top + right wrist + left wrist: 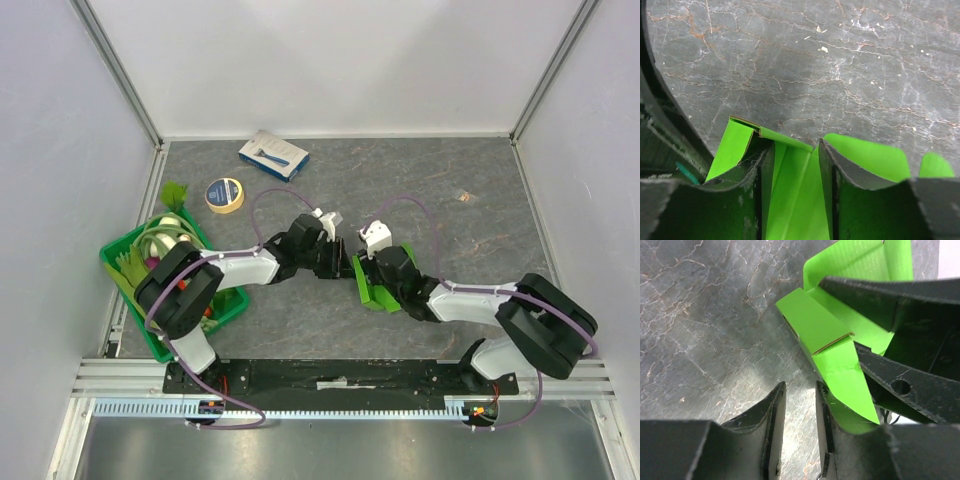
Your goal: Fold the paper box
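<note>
The box point(368, 290) sits near the middle of the bench point(480, 200). The left fingers point(774, 415) are just beside its left edge, and the right fingers point(759, 190) straddle one of its walls from the right. A crate point(236, 305) stands well left of the box, at the bench edge. A tape roll point(224, 195) lies behind and left of the box, and a carton point(273, 155) farther behind.

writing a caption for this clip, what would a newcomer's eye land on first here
The bright lime-green paper box stands out most, part folded at the middle of the dark stone-look table, with the left tool and right tool meeting at it from either side. At the table's left edge sits a green crate of vegetables, with a roll of tape and a blue-and-white carton farther back.
</note>
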{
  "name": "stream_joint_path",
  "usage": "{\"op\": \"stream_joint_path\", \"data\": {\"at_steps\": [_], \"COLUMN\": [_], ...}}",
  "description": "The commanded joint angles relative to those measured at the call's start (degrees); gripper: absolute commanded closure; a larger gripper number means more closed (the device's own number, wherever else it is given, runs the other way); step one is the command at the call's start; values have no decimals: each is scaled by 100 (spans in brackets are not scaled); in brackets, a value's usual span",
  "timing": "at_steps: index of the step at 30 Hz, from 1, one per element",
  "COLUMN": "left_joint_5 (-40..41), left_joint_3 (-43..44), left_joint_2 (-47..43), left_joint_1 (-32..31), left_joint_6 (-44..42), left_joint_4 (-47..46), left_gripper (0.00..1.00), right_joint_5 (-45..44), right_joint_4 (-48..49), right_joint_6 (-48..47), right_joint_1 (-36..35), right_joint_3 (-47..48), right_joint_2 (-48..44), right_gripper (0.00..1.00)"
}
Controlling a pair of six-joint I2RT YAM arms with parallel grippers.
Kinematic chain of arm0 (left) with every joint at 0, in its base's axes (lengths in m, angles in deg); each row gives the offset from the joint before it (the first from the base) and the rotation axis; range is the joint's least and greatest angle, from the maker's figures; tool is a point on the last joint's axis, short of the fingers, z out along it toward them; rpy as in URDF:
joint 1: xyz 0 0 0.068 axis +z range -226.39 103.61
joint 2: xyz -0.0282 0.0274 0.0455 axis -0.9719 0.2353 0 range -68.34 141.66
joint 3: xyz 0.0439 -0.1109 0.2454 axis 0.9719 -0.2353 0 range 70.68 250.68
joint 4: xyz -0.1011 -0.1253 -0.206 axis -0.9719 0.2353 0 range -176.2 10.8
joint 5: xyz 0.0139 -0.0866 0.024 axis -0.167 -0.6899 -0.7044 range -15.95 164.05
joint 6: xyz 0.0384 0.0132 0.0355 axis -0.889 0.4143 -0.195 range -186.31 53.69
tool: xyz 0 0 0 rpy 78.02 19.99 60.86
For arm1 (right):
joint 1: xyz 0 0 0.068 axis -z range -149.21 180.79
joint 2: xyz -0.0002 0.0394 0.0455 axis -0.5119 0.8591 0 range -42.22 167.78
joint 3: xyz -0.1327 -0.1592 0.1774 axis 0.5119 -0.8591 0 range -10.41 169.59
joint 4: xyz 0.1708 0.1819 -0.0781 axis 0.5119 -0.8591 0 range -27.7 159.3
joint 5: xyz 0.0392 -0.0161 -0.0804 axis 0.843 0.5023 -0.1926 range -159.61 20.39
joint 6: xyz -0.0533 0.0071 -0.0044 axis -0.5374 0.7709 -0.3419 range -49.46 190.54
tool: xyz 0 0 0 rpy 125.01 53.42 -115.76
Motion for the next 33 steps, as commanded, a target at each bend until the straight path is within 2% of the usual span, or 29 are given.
{"op": "stream_joint_path", "data": {"at_steps": [1,7,10,15,17,19,22,28,31,32,33], "left_joint_5": [-95,309,897,1442,1618,1873,2058,2006,1944,1944,1935], "left_joint_3": [178,-120,-454,-884,-1069,-1377,-1597,-1571,-1571,-1553,-1527], "left_joint_2": [-421,-807,-1071,-1432,-1642,-2090,-2845,-3926,-4270,-4497,-4595], "left_joint_1": [-26,202,282,378,449,467,475,502,528,528,528], "left_joint_6": [-404,-483,-528,-590,-484,-370,-352,-343,-264,-246,-220], "left_joint_4": [94,296,559,911,973,1016,1078,1693,1816,1869,1913], "left_gripper": [62,57,53,53,53,54,53,51,51,51,50], "right_joint_5": [-4,-119,-172,-952,-745,-165,-225,-102,1720,2927,3531], "right_joint_4": [-1056,-2462,-2745,-3571,-3511,-3405,-3886,-4871,-4795,-4324,-4075], "right_joint_6": [77,121,-1,-187,-213,-187,425,718,1121,1488,1718], "right_joint_1": [-12,-39,-109,-408,-443,-461,-233,391,900,1102,1173], "right_joint_3": [585,1244,1438,2124,2168,2212,2510,2818,2784,2627,2556], "right_joint_2": [-278,-199,-226,380,320,258,223,-330,-541,-542,-516], "right_gripper": [50,45,43,43,42,41,39,36,36,35,35]}}
